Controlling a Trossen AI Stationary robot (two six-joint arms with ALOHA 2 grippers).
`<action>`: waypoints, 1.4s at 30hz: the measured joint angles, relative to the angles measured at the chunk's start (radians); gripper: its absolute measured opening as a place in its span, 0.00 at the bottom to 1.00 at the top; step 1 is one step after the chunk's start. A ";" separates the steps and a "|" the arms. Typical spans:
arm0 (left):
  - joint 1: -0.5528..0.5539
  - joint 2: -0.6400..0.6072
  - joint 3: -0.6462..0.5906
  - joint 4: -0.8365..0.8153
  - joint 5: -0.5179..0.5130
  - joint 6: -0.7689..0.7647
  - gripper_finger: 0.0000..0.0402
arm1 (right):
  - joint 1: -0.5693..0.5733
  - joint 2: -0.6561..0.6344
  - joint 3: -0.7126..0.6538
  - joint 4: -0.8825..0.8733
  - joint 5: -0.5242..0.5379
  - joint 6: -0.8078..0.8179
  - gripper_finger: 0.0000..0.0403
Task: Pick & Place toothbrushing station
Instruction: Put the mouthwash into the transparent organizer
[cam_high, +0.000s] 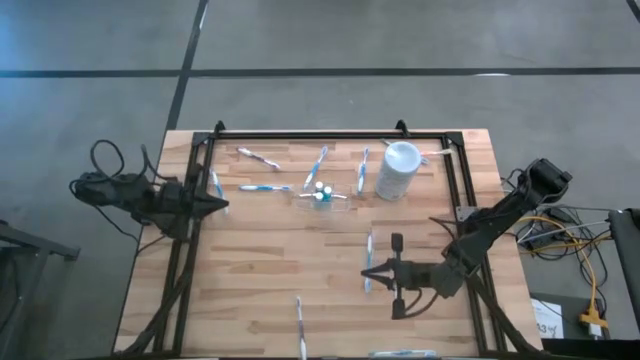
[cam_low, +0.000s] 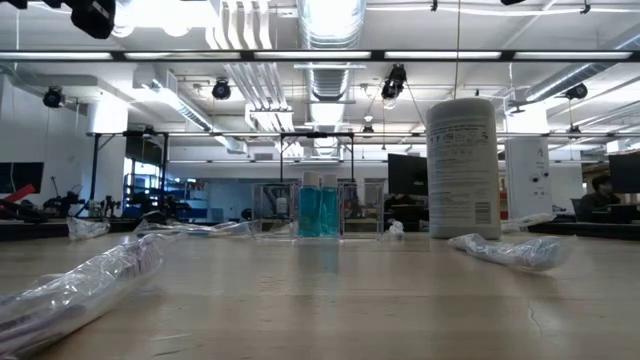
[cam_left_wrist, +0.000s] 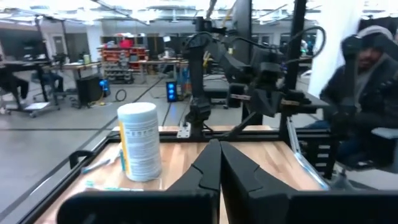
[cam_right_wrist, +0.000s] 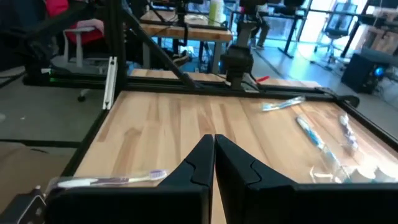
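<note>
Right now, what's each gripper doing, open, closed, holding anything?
Left gripper: closed, empty, at the table's left edge.
Right gripper: closed, empty, beside a thin pale blue-white toothbrush.

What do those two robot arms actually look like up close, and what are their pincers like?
Both arms are dark, almost black, built from slim jointed segments. The left gripper and right gripper each end in two flat, tapering black fingers that narrow to a point. Loose black cables loop behind the left arm; yellow and black cables trail beside the right arm's base.

Left hand (cam_high: 222, 206) shut, parked at left edge; right hand (cam_high: 366, 273) shut, extended inward, raised.
</note>
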 joint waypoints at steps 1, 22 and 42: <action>0.000 0.000 0.000 0.000 -0.007 -0.002 0.01 | 0.003 0.006 -0.004 0.017 0.000 -0.015 0.02; 0.007 0.058 0.032 -0.013 -0.193 -0.058 0.00 | 0.039 -0.161 -0.355 0.664 0.066 -0.190 0.02; 0.024 0.433 0.201 0.108 -0.210 -0.115 0.00 | 0.060 -0.601 -0.305 -0.239 0.412 0.114 0.02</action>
